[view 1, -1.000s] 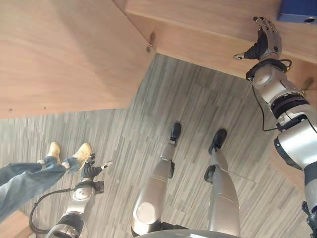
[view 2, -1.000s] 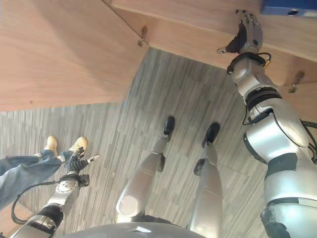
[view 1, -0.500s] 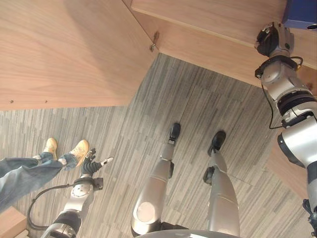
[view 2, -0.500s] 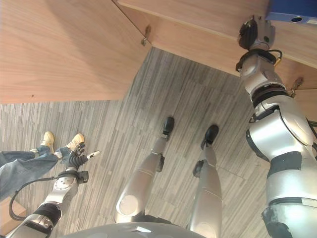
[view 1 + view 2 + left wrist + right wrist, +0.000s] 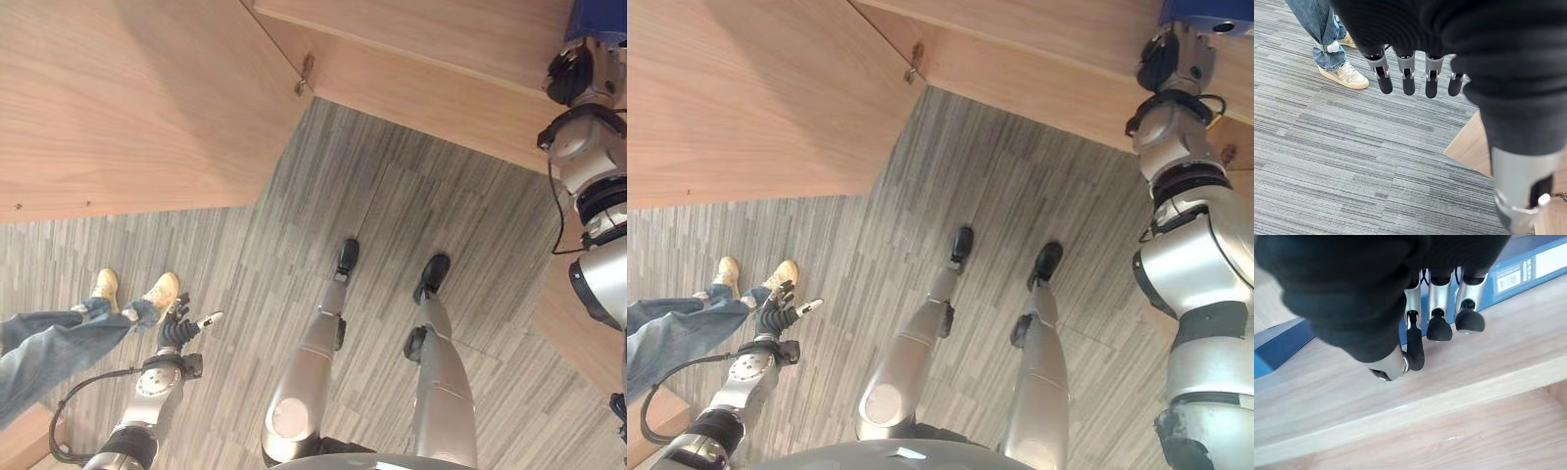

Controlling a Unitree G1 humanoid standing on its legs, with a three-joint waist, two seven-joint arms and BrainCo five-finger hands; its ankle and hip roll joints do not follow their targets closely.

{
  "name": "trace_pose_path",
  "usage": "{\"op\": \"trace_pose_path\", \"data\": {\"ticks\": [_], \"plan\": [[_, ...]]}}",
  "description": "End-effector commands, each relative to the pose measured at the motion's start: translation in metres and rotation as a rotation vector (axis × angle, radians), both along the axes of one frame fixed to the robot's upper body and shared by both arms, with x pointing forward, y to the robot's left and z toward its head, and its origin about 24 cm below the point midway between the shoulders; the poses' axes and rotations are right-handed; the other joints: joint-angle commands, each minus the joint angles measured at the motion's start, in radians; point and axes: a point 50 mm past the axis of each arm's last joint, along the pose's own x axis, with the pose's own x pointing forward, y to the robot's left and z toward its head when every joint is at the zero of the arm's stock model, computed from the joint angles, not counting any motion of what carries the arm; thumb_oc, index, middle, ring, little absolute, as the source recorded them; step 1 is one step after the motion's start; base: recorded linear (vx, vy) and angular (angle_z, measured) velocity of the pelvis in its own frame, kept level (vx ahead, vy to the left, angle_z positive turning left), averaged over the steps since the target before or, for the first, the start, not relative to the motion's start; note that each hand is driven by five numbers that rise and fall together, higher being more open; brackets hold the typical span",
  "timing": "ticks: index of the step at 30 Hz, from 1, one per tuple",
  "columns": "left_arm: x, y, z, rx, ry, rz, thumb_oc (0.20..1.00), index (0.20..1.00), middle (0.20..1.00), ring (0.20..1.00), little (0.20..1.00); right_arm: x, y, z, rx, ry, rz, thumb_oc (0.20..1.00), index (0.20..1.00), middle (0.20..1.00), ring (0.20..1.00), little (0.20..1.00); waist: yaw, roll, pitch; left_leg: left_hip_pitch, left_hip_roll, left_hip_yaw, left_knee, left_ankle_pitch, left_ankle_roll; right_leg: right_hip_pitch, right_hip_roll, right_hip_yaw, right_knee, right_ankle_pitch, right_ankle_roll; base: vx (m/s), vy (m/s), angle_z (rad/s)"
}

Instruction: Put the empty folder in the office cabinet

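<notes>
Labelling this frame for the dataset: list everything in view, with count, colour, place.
folder: one, blue, lying on the cabinet shelf, by the right hand's fingertips
shelf: one, light wood, inside the cabinet, at upper right in the eye views
cabinet door: one, light wood, swung open, at upper left in the eye views
floor: grey striped carpet, below the cabinet
person: one, blue jeans and tan shoes, standing on the floor near the left hand
left hand: hanging low at the robot's side, fingers straight, holding nothing
right hand: raised to the shelf, fingers by the folder's edge; whether they touch it I cannot tell
</notes>
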Motion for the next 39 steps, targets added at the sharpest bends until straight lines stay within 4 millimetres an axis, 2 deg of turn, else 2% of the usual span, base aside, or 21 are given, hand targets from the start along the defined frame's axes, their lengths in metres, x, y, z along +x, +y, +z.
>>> {"op": "trace_pose_path", "data": {"ticks": [1, 5, 9, 20, 30, 32, 33, 36, 39], "plan": [[-0.017, 0.023, 0.003, 0.072, 0.032, 0.01, 1.0, 1.0, 1.0, 1.0, 1.0, -0.011, -0.012, 0.041, -0.124, -0.084, -0.06, 0.2, 0.2, 0.2, 0.2, 0.2, 0.015, 0.027, 0.0, 0.083, 0.113, 0.002, 0.018, -0.093, -0.104, 0.002, -0.065, 0.048, 0.045, -0.048, 0.114, 0.02, -0.032, -0.01], [-0.019, 0.02, 0.004, 0.062, 0.021, 0.0, 1.0, 1.0, 1.0, 1.0, 1.0, -0.016, -0.015, 0.056, -0.167, -0.126, -0.092, 0.2, 0.2, 0.2, 0.2, 0.2, 0.027, 0.039, -0.003, 0.089, 0.125, -0.007, -0.017, -0.072, -0.111, -0.015, -0.059, 0.037, 0.059, -0.06, 0.112, 0.03, -0.037, 0.0], [-0.02, 0.015, 0.004, 0.047, 0.015, -0.007, 1.0, 1.0, 1.0, 1.0, 1.0, -0.018, -0.01, 0.071, -0.248, -0.165, -0.116, 0.2, 0.2, 0.2, 0.2, 0.2, 0.045, 0.047, -0.011, 0.093, 0.138, -0.016, -0.049, -0.053, -0.119, -0.045, -0.047, 0.021, 0.077, -0.074, 0.107, 0.03, -0.058, -0.02], [-0.021, 0.011, 0.004, 0.04, 0.014, -0.007, 1.0, 1.0, 1.0, 1.0, 1.0, -0.019, -0.007, 0.077, -0.286, -0.191, -0.139, 0.2, 0.2, 0.2, 0.2, 0.2, 0.059, 0.054, -0.022, 0.092, 0.15, -0.026, -0.055, -0.047, -0.123, -0.062, -0.033, 0.006, 0.097, -0.09, 0.101, 0.01, -0.025, 0.03], [-0.016, 0.009, 0.011, 0.042, -0.024, -0.015, 1.0, 1.0, 1.0, 1.0, 1.0, -0.024, -0.01, 0.089, -0.313, -0.243, -0.178, 0.2, 0.2, 0.2, 0.2, 0.2, 0.066, 0.073, -0.026, 0.082, 0.147, -0.036, -0.055, -0.042, -0.13, -0.07, -0.035, -0.008, 0.106, -0.095, 0.099, 0.0, -0.012, 0.01], [0.006, 0.011, 0.0, 0.152, 0.057, 0.011, 1.0, 1.0, 1.0, 1.0, 1.0, -0.012, 0.017, 0.083, -0.294, -0.247, -0.115, 0.2, 0.2, 0.2, 0.2, 0.2, 0.046, 0.062, -0.022, 0.081, 0.147, -0.031, -0.055, -0.041, -0.134, -0.077, -0.034, -0.004, 0.109, -0.094, 0.099, 0.01, 0.008, 0.02], [0.01, 0.008, 0.001, 0.159, 0.045, 0.001, 1.0, 1.0, 1.0, 1.0, 1.0, -0.013, 0.018, 0.089, -0.297, -0.263, -0.124, 0.2, 0.2, 0.2, 0.2, 0.2, 0.048, 0.065, -0.024, 0.079, 0.147, -0.034, -0.055, -0.04, -0.136, -0.08, -0.036, -0.004, 0.111, -0.093, 0.099, 0.0, 0.0, 0.0], [0.004, 0.005, -0.005, 0.108, 0.054, 0.032, 1.0, 1.0, 1.0, 1.0, 1.0, -0.02, 0.016, 0.108, -0.329, -0.299, -0.155, 0.2, 0.2, 0.2, 0.2, 0.2, 0.052, 0.069, -0.025, 0.07, 0.146, -0.045, -0.055, -0.029, -0.143, -0.085, -0.039, -0.008, 0.118, -0.094, 0.101, 0.0, -0.035, -0.01], [-0.001, 0.001, -0.01, 0.079, 0.071, 0.04, 1.0, 1.0, 1.0, 1.0, 1.0, -0.022, 0.01, 0.105, -0.339, -0.296, -0.17, 0.2, 0.2, 0.2, 0.2, 0.2, 0.049, 0.069, -0.022, 0.068, 0.142, -0.04, -0.055, -0.031, -0.14, -0.092, -0.041, -0.009, 0.127, -0.097, 0.098, -0.01, -0.004, 0.06]]}}
